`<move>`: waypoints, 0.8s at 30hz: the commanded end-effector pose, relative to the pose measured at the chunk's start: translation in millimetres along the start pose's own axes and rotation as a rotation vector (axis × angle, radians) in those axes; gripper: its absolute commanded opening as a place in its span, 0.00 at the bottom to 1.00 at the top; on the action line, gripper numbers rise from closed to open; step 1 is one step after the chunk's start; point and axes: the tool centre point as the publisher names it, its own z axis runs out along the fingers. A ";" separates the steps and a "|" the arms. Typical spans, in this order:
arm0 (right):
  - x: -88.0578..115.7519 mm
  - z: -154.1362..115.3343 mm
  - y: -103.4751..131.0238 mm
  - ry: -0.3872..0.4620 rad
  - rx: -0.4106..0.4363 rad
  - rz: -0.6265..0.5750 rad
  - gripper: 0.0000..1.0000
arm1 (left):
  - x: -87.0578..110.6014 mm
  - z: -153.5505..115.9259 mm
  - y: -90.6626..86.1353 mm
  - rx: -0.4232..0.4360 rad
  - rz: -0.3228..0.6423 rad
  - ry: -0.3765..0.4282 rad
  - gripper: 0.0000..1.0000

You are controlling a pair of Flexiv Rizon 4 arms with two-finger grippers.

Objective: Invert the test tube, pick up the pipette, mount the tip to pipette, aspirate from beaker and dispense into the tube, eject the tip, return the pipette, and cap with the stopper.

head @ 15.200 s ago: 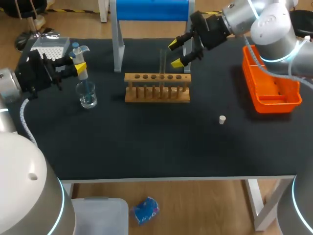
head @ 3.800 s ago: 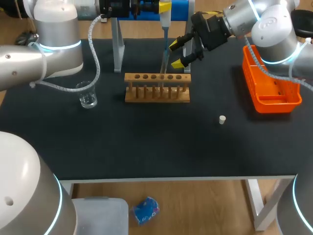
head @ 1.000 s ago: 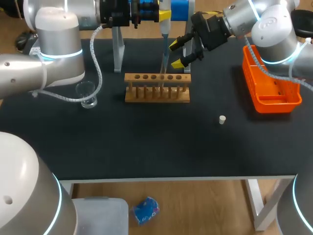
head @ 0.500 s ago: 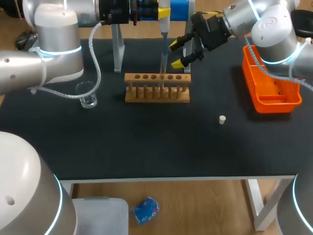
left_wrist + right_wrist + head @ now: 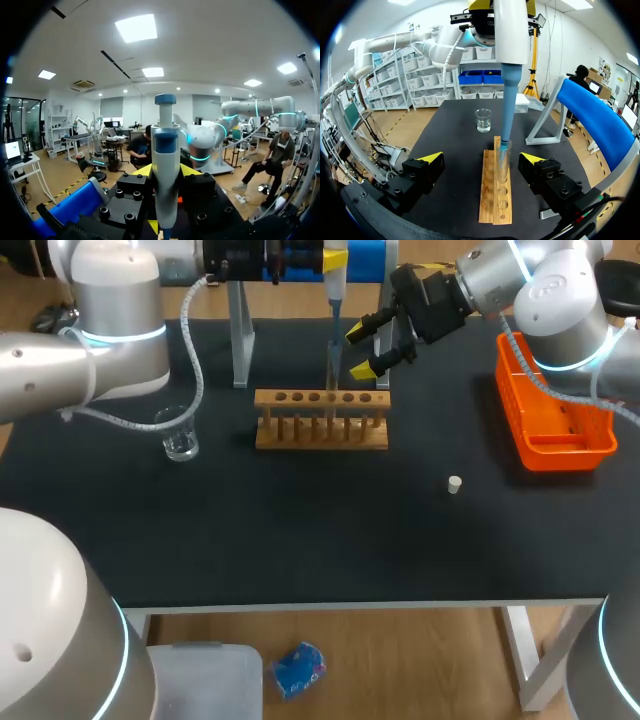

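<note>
My left gripper (image 5: 333, 258) (image 5: 165, 176) is shut on the white pipette (image 5: 335, 280) (image 5: 165, 145) and holds it upright above the rack. The pipette's blue tip (image 5: 507, 115) points down and ends at the mouth of the clear test tube (image 5: 333, 375) (image 5: 502, 162), which stands in the wooden rack (image 5: 321, 422) (image 5: 495, 197). To the right of the tube, without touching it, is my right gripper (image 5: 362, 348) (image 5: 482, 160), open. The glass beaker (image 5: 180, 436) (image 5: 483, 120) stands left of the rack. The small white stopper (image 5: 454, 484) lies on the mat to the front right.
An orange bin (image 5: 552, 425) sits at the table's right edge under my right arm. A blue-topped stand (image 5: 241, 335) rises just behind the rack. My left arm crosses over the table's back left corner.
My left arm has carried the pipette from the beaker to over the tube. The right gripper has not moved.
</note>
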 end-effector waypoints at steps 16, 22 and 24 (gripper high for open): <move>0.3 -1.3 0.5 0.002 0.004 0.001 1.00 | -4.8 -1.3 3.6 -0.004 -0.011 0.006 0.00; 0.3 -1.3 0.5 0.002 0.004 0.001 1.00 | -5.1 -0.5 6.0 -0.004 -0.010 0.005 0.00; 0.3 -1.3 0.5 0.002 0.004 0.001 1.00 | -5.1 -0.3 6.8 -0.004 -0.010 0.004 0.00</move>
